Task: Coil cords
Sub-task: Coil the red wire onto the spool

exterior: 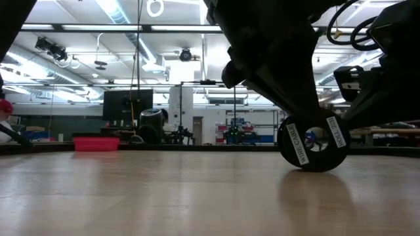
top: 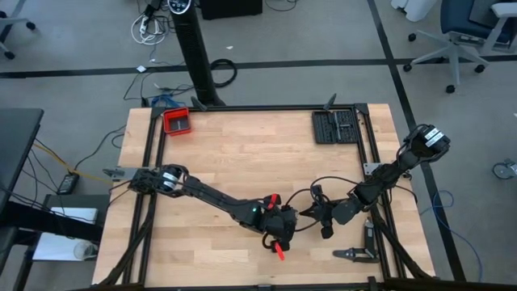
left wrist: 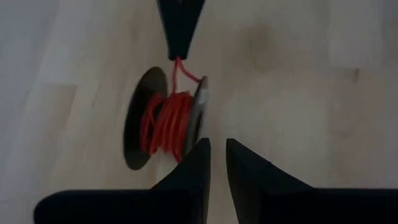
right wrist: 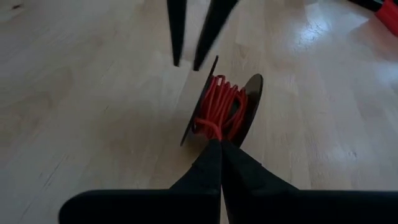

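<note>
Two end effectors are seen meeting over one small black spool (left wrist: 163,119) that stands on edge on the wooden surface (top: 242,162), near its front edge and right of centre in the high view. Nearest, in the right wrist view, the right end effector (right wrist: 219,146) is pressed together, and its tips are seen on the red cord (right wrist: 219,107), pinching a strand where it leaves the winding. From that end effector the spool lies directly ahead, touching the tips; the spool's axle is judged to run level with the surface and crosswise to the line joining the two arms, so the flanges face sideways. In the left wrist view the left end effector (left wrist: 216,152) is held slightly parted, its tips just beside the nearer flange, and no grip on the spool or cord can be made out. Of the two, the right is taken as the nearer, being already on the cord. The cord is very thin and red, wound in loose, uneven turns between the flanges, with a short strand rising to the pinching tips. In the low view the spool's flange (exterior: 312,142) is seen resting on the surface, white labels across its face. Farther back, a red tray (top: 176,121) lies at the far left corner, well apart.
</note>
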